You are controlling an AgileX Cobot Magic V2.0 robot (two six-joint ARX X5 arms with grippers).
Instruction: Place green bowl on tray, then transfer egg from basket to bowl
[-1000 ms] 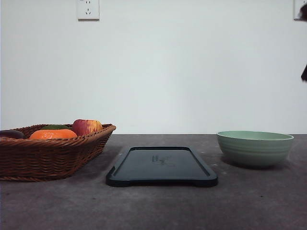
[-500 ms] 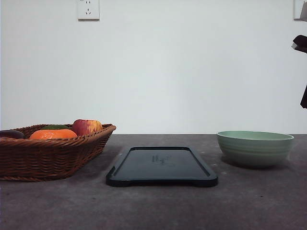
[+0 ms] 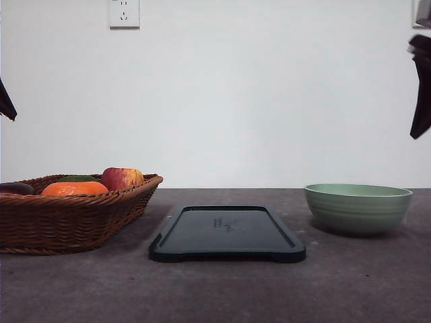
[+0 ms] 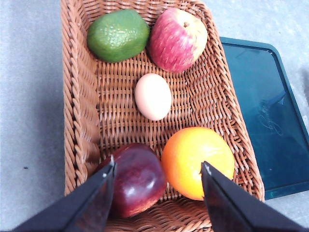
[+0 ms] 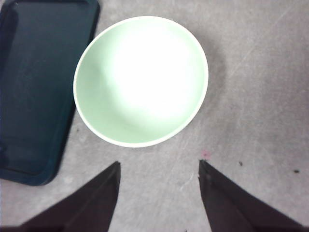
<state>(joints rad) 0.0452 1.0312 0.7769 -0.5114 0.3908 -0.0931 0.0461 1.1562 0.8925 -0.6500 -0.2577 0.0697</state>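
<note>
I hold my right gripper, jaws apart, high above the green bowl beside the tray; my left gripper, also spread, hangs over the basket's egg.

Green bowl upright beside empty tray; egg in basket.

Nothing readable in front of me.
The flat dark blackish-teal rectangular tray carries a faint embossed mark near the middle of its floor, seen in my front and left wrist views, but I cannot make out any letters in it. I see no labels, brands, numbers or signs that I can read anywhere else.
</note>
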